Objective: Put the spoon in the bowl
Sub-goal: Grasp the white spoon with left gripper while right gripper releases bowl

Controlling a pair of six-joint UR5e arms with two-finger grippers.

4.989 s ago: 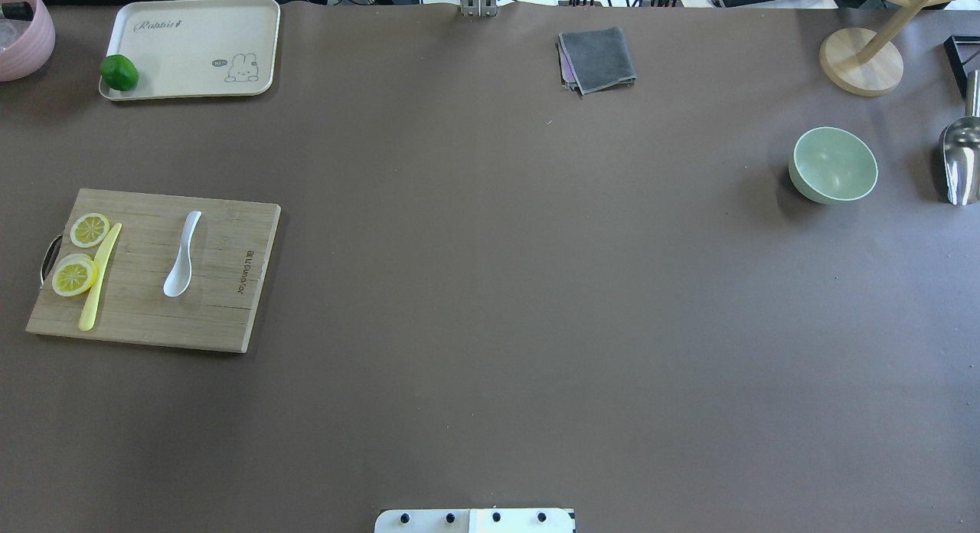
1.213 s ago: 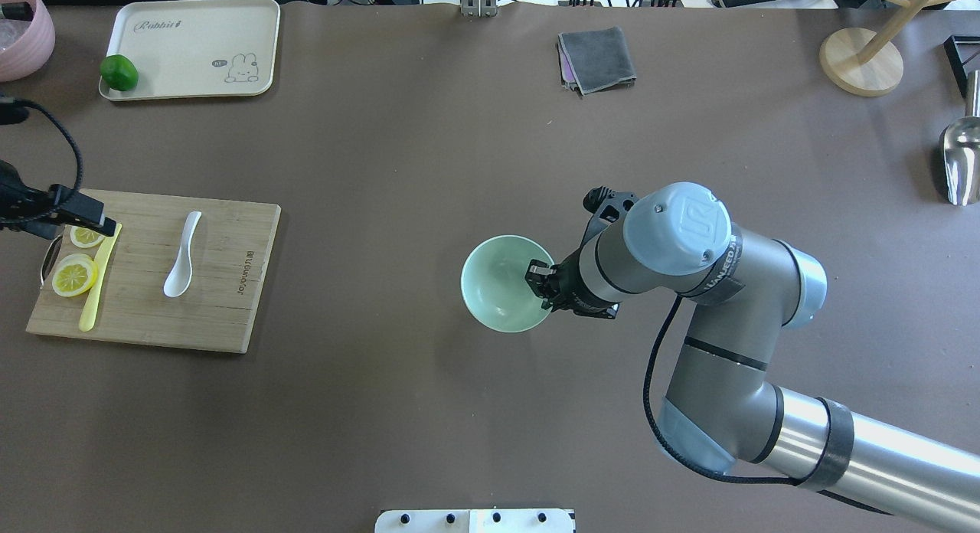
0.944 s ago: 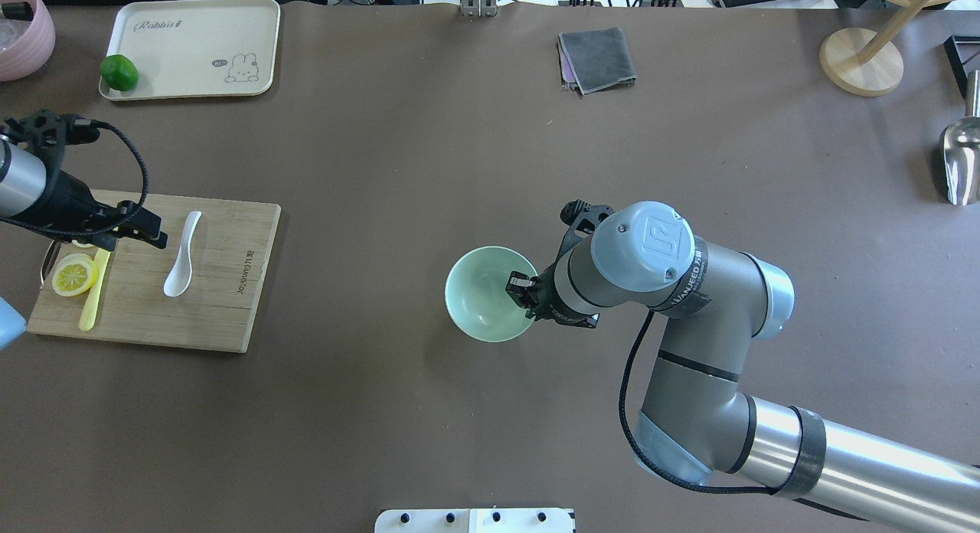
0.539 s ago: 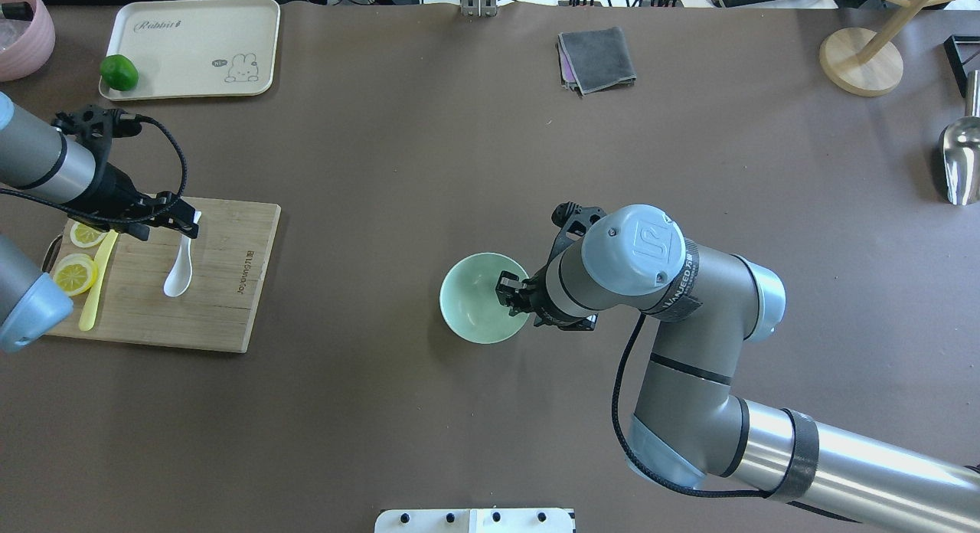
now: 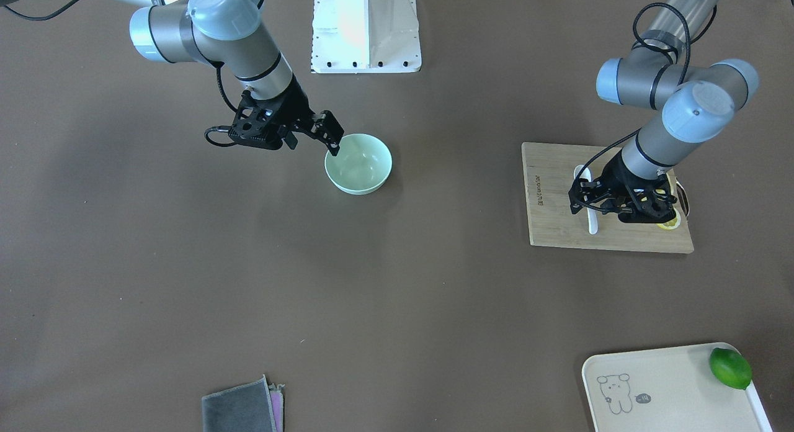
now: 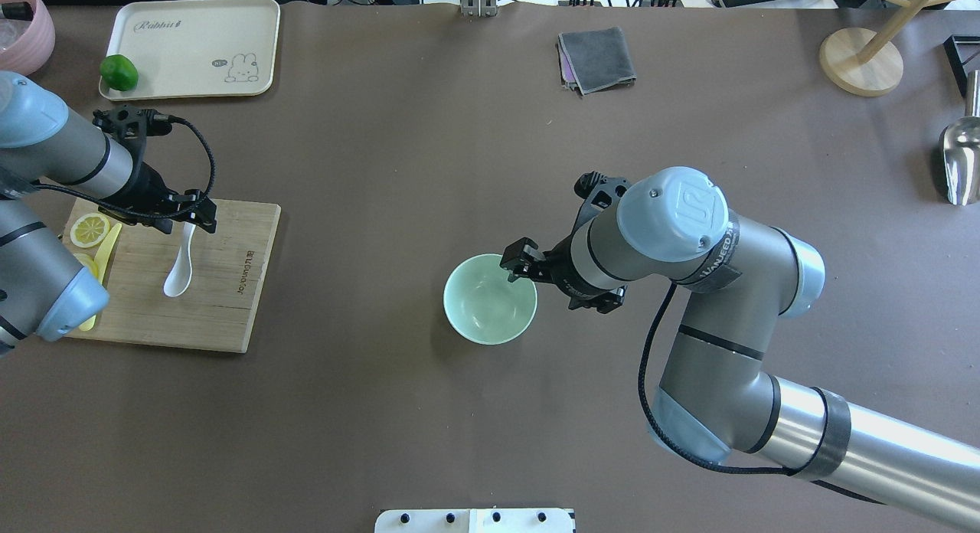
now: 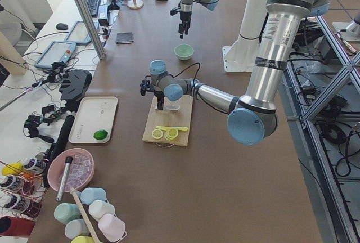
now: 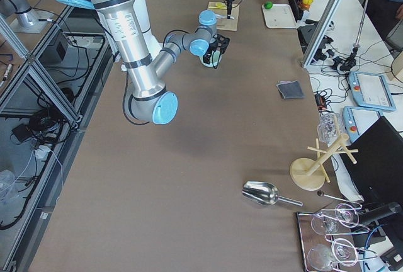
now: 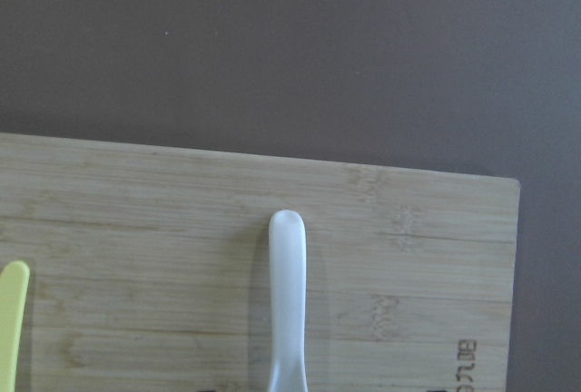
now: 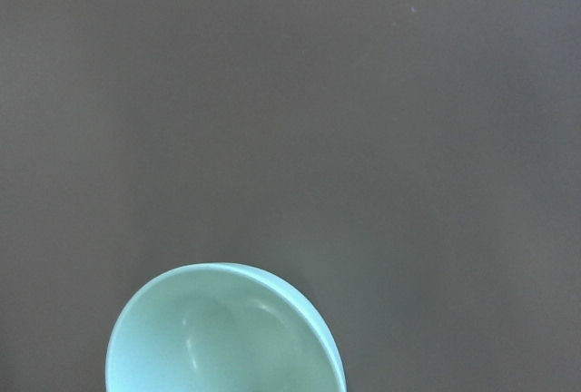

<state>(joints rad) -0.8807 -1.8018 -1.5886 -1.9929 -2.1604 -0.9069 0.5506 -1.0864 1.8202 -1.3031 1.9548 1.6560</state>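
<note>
The white spoon lies on the wooden cutting board, scoop toward the robot; it also shows in the front view. My left gripper is open just above the spoon's handle, with a finger on each side of it and no hold. The mint-green bowl stands empty on the table's middle. My right gripper is open and empty, just off the bowl's far right rim. The right wrist view shows the bowl below it.
A yellow knife and lemon slices lie on the board's left part. A cream tray with a lime stands at the back left. A grey cloth, a wooden stand and a metal scoop are further back and right.
My right gripper carried the bowl to the table's middle, let go of its rim and drew back. My left gripper moved right over the board to the spoon's handle.
</note>
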